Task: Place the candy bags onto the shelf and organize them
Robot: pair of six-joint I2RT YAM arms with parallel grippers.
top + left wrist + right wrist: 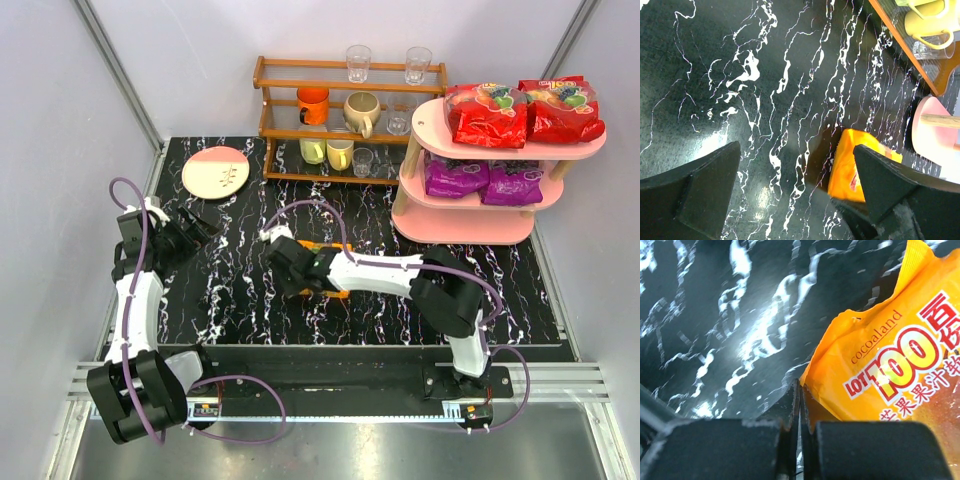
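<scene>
The orange candy bag lies mid-table, mostly under my right gripper. In the right wrist view the gripper is shut, its tips pinching the bag's near corner. My left gripper is open and empty at the left; its view shows the gripper wide open over bare table, with the orange bag beyond its right finger. The pink shelf stands at the back right. Two red bags lie on its top board and two purple bags on the middle board.
A brown wooden rack with cups and glasses stands at the back centre, just left of the shelf. A round pink and cream plate lies at the back left. White walls close in the table on the left, back and right.
</scene>
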